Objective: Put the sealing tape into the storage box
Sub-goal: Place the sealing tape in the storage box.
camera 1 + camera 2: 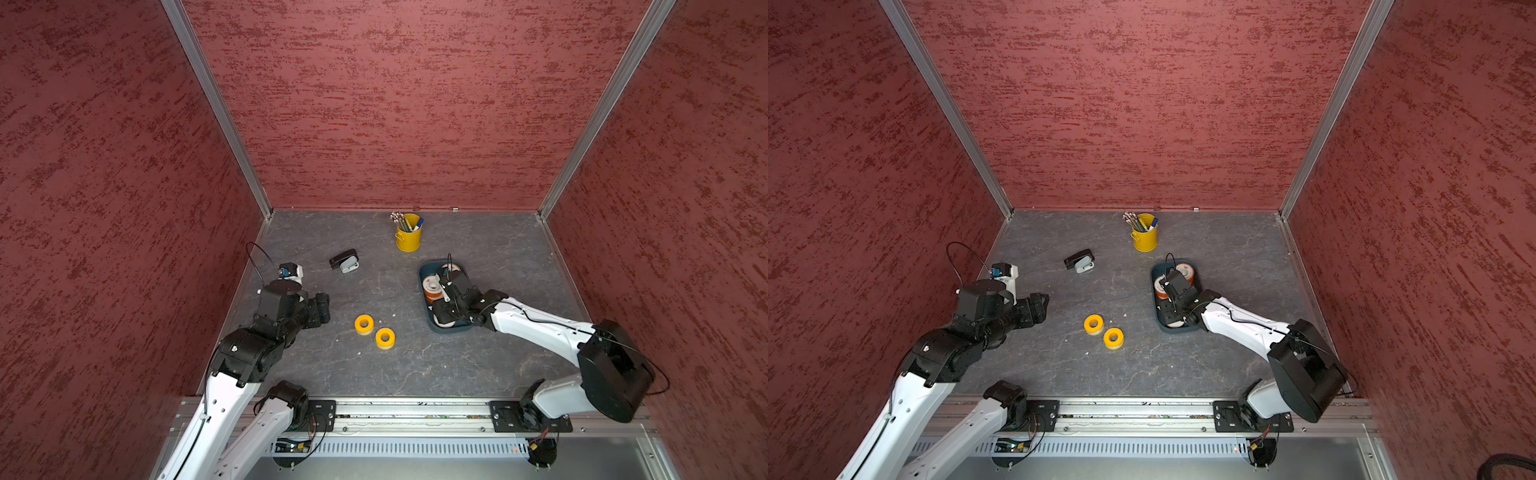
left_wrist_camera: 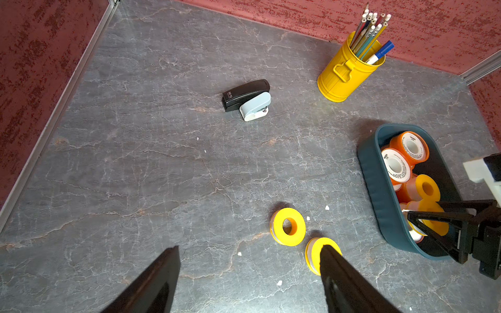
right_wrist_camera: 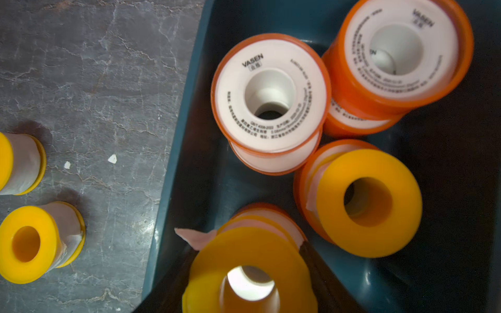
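Two yellow sealing tape rolls (image 1: 364,324) (image 1: 385,338) lie on the grey table, left of the dark teal storage box (image 1: 423,274). In the left wrist view my open left gripper (image 2: 249,250) hangs over bare table, one fingertip in front of the nearer roll (image 2: 311,252). My right gripper (image 3: 246,248) is inside the storage box (image 3: 184,162) at its near end, shut on a yellow roll (image 3: 249,273). Orange rolls with white faces (image 3: 271,94) (image 3: 401,48) and another yellow roll (image 3: 368,200) lie in the box beyond it.
A yellow pen bucket (image 1: 408,237) stands near the back wall. A black-and-grey stapler-like tool (image 1: 344,261) lies left of it. Red walls close in three sides, and the left arm (image 1: 291,316) sits near the left wall.
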`<state>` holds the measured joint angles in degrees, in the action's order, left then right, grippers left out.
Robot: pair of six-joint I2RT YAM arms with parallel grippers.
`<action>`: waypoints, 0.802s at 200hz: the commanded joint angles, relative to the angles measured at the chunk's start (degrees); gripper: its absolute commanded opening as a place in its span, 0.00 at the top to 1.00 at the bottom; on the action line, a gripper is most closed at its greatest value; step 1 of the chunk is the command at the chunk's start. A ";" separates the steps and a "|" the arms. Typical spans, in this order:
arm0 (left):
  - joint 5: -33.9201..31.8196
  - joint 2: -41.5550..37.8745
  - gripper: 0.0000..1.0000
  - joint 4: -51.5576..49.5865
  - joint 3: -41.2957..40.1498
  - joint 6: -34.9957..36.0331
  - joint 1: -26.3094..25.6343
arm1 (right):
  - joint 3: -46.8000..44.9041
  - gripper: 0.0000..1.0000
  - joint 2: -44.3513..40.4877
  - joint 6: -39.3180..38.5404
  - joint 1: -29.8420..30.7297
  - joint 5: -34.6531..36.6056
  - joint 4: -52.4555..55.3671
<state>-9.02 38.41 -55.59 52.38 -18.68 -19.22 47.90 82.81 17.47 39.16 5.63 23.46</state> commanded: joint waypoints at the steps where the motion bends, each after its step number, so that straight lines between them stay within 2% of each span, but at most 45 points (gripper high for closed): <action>1: 0.40 0.17 0.16 1.18 -0.57 0.65 0.58 | -0.60 0.53 -0.11 0.81 -0.42 1.17 -2.26; 160: 0.67 0.96 0.15 1.19 -0.56 0.68 0.75 | -4.52 0.47 3.15 0.64 -1.06 0.95 -4.83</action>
<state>-8.91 39.38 -55.57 52.38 -18.57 -18.94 43.79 84.79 17.80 38.59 5.65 19.35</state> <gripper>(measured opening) 0.852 0.570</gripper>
